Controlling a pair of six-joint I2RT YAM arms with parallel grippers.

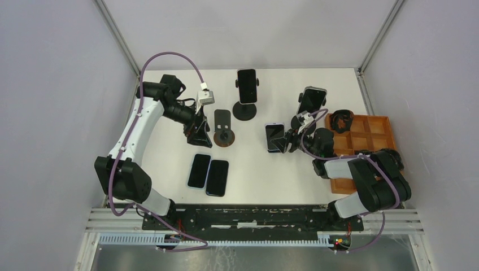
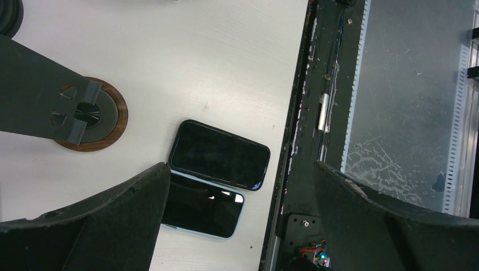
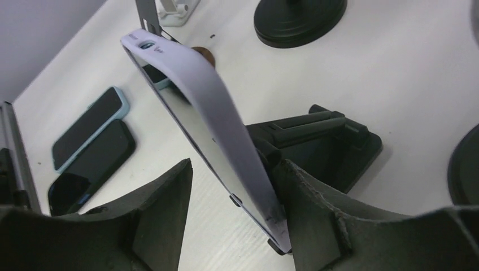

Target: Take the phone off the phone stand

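The phone [image 3: 209,113] leans upright on the low black phone stand [image 3: 333,141], a little to 3 o'clock of the middle of the table [image 3: 406,84]; the right end effector [image 3: 234,169] is open and straddles it, one finger at 9 o'clock well clear of the glass, the other at 3 o'clock touching or just beside the case back.

To do this step well, I would centre the jaws so both pads meet the phone together, close on its lower half, then lift along the lean of the stand, not straight toward the arm, so the bottom lip lets go cleanly; the stand looks light and may drag or tip if the phone catches on that lip.

The case is pale lavender, smooth and matte with rounded edges; the screen is dark, glossy glass and likely slippery, so a firm squeeze across the case edge and back suits it better than a light pinch. The stand is matte black plastic, hinged and angular.

The left end effector [image 2: 242,168] hangs open and empty above two flat phones [image 2: 219,153] lying side by side, at 8 o'clock from the task phone in the top view; a wooden-based stand [image 2: 113,127] stands bare beside them.
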